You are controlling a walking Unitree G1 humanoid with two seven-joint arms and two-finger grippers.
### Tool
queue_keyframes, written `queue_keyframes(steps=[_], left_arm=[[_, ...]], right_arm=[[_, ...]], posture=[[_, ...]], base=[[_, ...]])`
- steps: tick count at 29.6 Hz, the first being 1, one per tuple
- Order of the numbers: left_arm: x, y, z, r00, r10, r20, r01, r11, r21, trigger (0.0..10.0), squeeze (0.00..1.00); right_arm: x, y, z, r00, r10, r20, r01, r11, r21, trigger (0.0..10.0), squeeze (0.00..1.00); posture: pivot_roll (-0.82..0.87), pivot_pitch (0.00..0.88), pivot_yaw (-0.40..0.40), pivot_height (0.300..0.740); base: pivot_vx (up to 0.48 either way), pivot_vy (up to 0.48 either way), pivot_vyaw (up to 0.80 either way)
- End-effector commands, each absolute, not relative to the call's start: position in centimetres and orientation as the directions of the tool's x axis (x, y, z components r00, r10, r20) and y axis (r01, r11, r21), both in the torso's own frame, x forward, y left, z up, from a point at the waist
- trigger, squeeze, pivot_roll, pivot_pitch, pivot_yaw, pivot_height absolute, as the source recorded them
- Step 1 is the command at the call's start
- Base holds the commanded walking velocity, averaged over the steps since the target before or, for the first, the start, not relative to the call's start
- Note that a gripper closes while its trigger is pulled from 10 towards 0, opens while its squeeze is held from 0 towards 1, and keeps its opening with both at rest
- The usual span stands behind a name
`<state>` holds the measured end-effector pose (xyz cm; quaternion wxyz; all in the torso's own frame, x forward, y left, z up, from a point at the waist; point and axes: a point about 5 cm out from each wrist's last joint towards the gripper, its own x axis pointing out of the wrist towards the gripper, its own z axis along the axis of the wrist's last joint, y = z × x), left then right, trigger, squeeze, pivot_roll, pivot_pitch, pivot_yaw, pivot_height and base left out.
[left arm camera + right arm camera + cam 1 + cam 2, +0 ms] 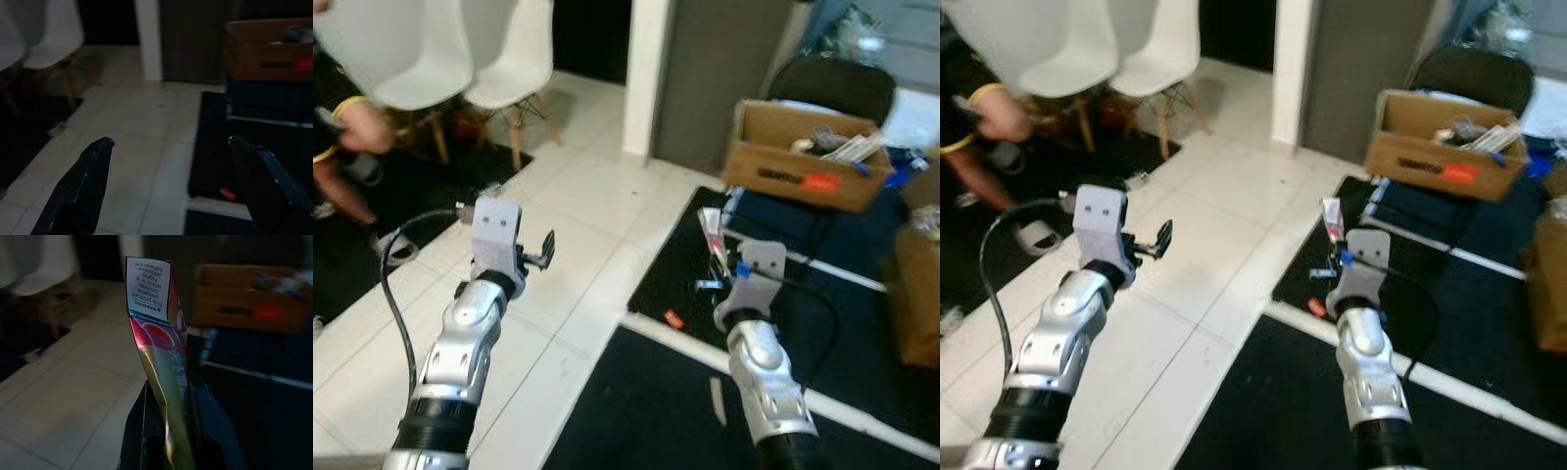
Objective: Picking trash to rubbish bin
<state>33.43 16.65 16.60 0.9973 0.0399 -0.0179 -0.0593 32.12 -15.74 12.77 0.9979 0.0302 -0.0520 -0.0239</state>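
right tool (168, 396) pinching flattened wrapper (159, 328) upright between its fingers, left tool (171, 181) spread

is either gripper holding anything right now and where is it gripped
The right gripper pinches a crumpled red foil wrapper with a white warning label by its lower end; the left gripper is open.

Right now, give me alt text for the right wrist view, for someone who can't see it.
The right gripper pinches a flat pink-and-gold packet upright between its black fingers, its white warning label at the top. Behind are pale floor tiles and a cardboard box.
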Motion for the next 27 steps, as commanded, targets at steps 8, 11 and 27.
queue_keyframes(steps=[8, 11, 27], left_arm=[[33.8, 16.7, 15.7, 0.997, -0.074, -0.007, 0.075, 0.993, 0.088, 10.0, 0.00], [33.9, 16.5, 16.0, 0.997, -0.083, -0.001, 0.083, 0.995, 0.064, 10.0, 0.00], [33.8, 16.3, 15.6, 0.995, -0.101, -0.006, 0.101, 0.993, 0.066, 10.0, 0.00]], right_arm=[[31.7, -15.8, 12.0, 0.995, -0.056, 0.078, 0.051, 0.997, 0.065, 10.0, 0.00], [31.7, -16.0, 11.8, 0.996, -0.063, 0.069, 0.058, 0.996, 0.063, 10.0, 0.00], [31.4, -15.9, 11.0, 0.997, -0.072, 0.028, 0.070, 0.995, 0.064, 10.0, 0.00]], posture=[[0.00, 0.098, 0.047, 0.740], [0.00, 0.100, 0.046, 0.740], [-0.01, 0.086, 0.055, 0.740]], base=[[0.000, 0.000, -0.80], [0.000, 0.000, -0.80], [0.000, 0.000, -0.80]])
